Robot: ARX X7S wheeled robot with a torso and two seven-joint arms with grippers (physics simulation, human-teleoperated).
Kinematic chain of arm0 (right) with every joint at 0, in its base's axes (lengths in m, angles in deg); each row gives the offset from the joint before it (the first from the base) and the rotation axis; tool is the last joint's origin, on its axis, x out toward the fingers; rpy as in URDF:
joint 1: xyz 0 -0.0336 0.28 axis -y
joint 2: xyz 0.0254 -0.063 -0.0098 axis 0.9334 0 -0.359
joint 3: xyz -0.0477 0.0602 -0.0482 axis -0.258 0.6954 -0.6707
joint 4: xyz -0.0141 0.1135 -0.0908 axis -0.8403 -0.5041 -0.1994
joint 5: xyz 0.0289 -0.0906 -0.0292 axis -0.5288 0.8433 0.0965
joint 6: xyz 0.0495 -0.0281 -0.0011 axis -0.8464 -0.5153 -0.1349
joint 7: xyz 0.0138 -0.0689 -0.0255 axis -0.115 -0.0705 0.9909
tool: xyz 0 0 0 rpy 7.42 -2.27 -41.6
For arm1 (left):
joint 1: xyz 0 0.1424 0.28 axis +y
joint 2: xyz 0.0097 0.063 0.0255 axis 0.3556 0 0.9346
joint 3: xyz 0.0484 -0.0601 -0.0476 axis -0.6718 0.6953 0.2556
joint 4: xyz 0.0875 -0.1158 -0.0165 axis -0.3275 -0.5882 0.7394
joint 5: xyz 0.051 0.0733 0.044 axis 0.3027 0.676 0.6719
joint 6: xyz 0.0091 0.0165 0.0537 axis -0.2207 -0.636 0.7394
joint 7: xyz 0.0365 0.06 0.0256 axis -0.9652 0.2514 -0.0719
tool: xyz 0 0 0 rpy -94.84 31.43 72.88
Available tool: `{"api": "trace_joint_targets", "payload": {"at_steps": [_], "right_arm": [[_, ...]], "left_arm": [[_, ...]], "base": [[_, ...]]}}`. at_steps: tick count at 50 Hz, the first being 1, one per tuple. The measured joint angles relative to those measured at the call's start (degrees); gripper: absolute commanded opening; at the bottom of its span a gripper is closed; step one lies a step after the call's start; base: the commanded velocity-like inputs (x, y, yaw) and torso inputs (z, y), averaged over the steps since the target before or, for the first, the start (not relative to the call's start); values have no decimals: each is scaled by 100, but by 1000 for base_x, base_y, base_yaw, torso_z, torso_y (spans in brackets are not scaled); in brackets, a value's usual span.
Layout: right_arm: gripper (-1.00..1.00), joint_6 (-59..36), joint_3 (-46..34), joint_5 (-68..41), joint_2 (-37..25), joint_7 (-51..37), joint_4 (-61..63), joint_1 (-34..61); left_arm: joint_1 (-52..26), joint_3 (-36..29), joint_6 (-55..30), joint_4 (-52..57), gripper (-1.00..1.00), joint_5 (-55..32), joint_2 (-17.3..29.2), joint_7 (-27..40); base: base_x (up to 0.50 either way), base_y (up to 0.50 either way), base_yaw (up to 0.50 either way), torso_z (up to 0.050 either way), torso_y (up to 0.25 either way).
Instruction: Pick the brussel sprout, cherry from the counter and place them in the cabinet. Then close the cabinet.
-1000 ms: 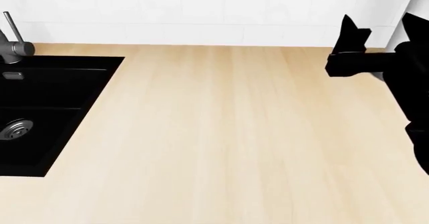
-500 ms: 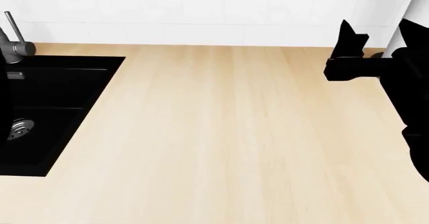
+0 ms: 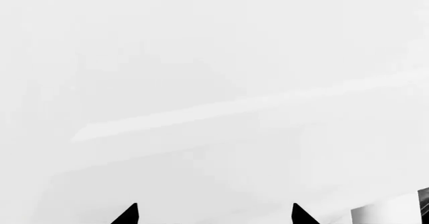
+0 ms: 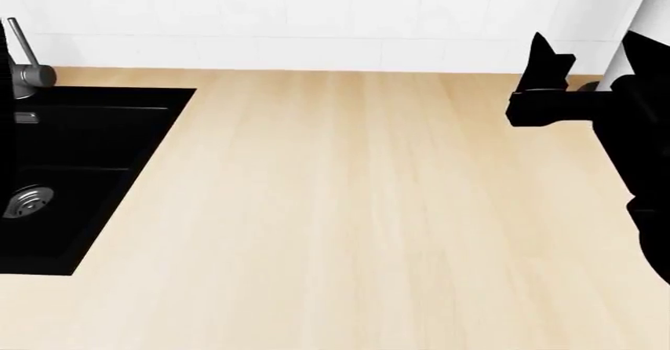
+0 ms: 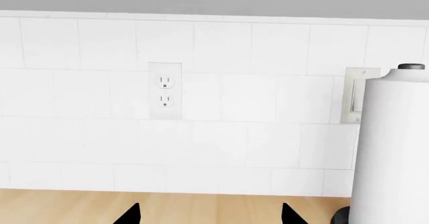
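Bright, even simulator light, sharp renders, no shadows, left wrist view washed-out white

No readable text, label, brand, number or sign shows in any view. The counter is bare wood grain, the tiled wall is unmarked, and the outlet plate, the switch plate and the paper towel roll carry no lettering.

One table; one black sink; one faucet; one wall outlet; one paper towel roll; one switch plate, seemingly; two claws counted: right claw, left claw.
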Motion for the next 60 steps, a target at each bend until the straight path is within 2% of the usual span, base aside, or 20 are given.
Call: {"api": "trace_joint_targets", "payload": {"at_steps": [22,27,38,44,60], "right_arm": [[100,56,-12,68,32,33,-24,-86],[100,75,-20,93,41,51,-45,-119],[100,118,-24,142,54,89,-82,-195],[100,134,4,125,29,75,-53,-217],[100,163,137,1,-105,-9,50,-240]], "left_arm": [[-501,-734,831,-1518,100,211,-454,-134],[-791,-1356,1141,-2105,100,-220,-453,-252],[-1241,-2881,1680,-2922,100,-1800,-396,-380],[-1020,-3056,1790,-2241,100,-2256,-150,97],[-22,-2365,2145,1022,100,-2873,953,2090]], "base": [[8,-3,-7,1,-8],[25,-3,-11,5,-15],[31,-6,-20,5,-21],[13,-6,-14,3,-12],[0,0,0,0,0]]}}
